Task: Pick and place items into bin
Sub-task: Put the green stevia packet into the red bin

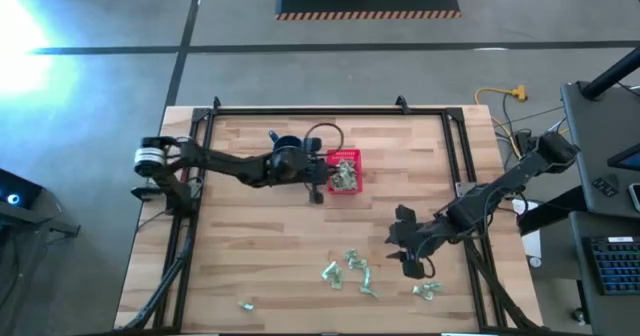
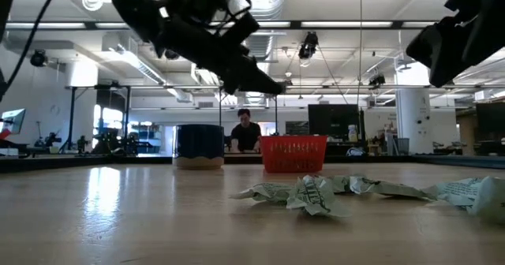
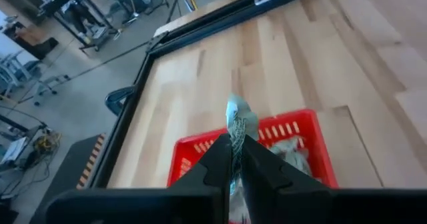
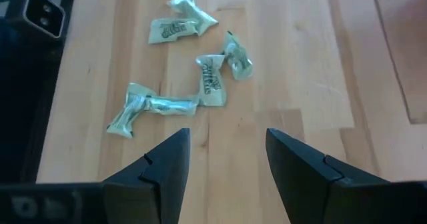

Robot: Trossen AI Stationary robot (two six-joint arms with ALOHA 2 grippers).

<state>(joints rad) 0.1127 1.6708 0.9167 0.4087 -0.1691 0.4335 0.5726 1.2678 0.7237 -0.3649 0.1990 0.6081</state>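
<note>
Left wrist view, left hand point(image 3: 233, 159) pinching wrapper point(image 3: 238, 121) over red basket point(image 3: 293, 129)

You had a bright red perforated basket point(image 1: 343, 171), pale green wrappers point(image 4: 167, 104) with whitish print, a dark blue mug point(image 2: 199, 145), and striped light wood tabletop point(image 1: 260, 246).

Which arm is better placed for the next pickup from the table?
Right. Its open claw hovers just short of the loose wrappers, empty. The left claw is shut on a wrapper over the bin.
</note>
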